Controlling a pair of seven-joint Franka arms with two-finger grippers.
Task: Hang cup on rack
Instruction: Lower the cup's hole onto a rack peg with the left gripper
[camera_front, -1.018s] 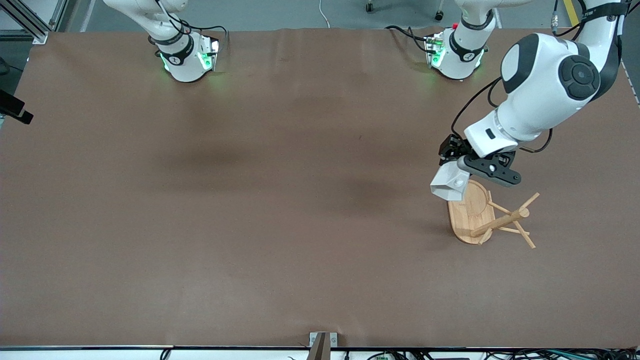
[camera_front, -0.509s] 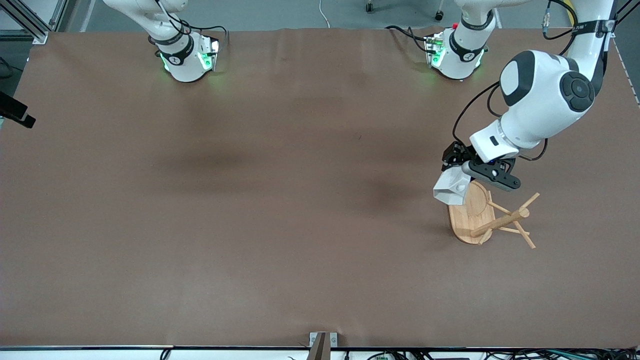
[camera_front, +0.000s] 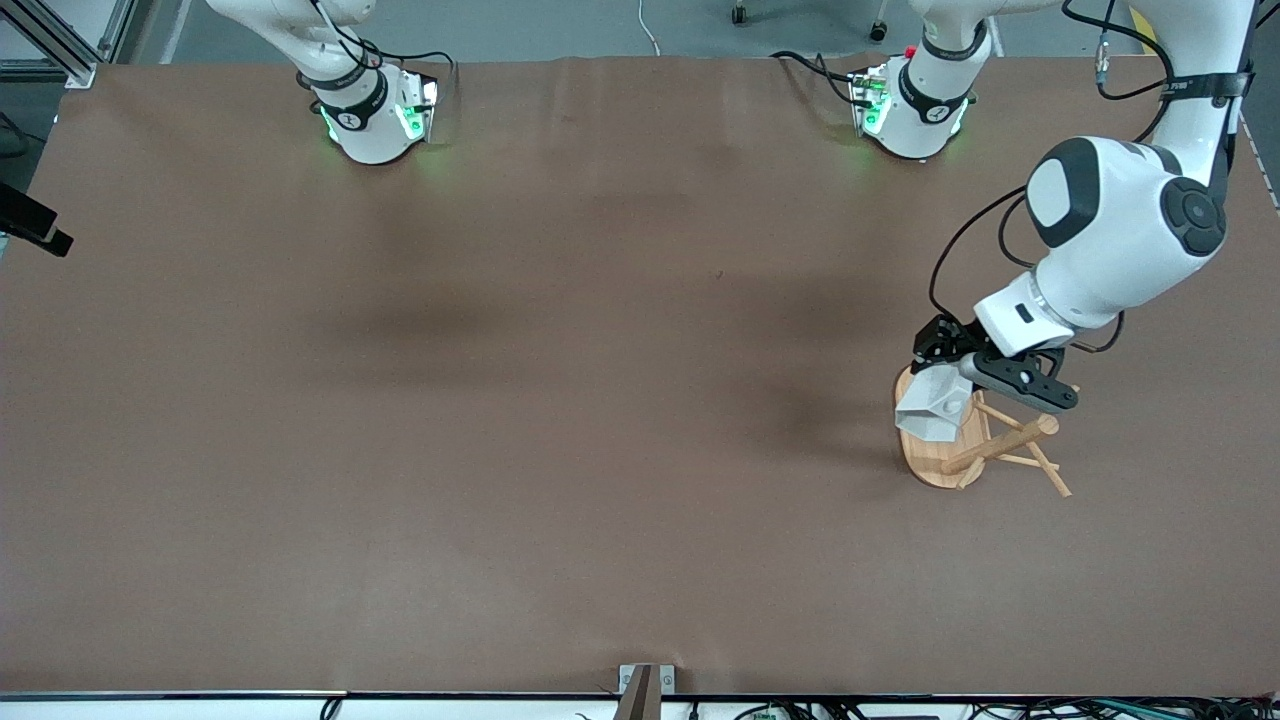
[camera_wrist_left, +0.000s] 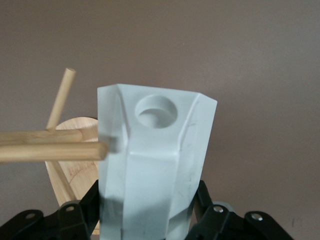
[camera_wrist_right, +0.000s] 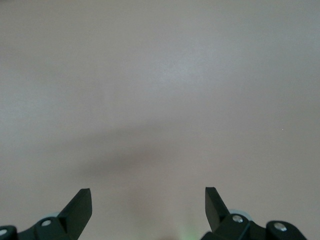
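Observation:
My left gripper (camera_front: 952, 378) is shut on the white faceted cup (camera_front: 932, 407) and holds it tilted over the oval base of the wooden rack (camera_front: 985, 437), which stands toward the left arm's end of the table. In the left wrist view the cup (camera_wrist_left: 150, 160) sits between the black fingers (camera_wrist_left: 207, 210), its tab handle with the round hole facing the camera. A rack peg (camera_wrist_left: 52, 151) ends at the cup's side, beside the hole. The rack's base (camera_wrist_left: 70, 165) lies under the cup. My right gripper (camera_wrist_right: 148, 200) is open and empty over bare table; its fingers show at the left edge of the front view.
Both arm bases (camera_front: 375, 115) (camera_front: 910, 110) stand along the table's edge farthest from the front camera. A small metal bracket (camera_front: 646, 685) sits at the table's nearest edge. The brown table (camera_front: 560, 400) holds nothing else.
My left gripper has carried the cup down and toward the rack's post, from beside the base's edge to over the base. The right arm has not moved.

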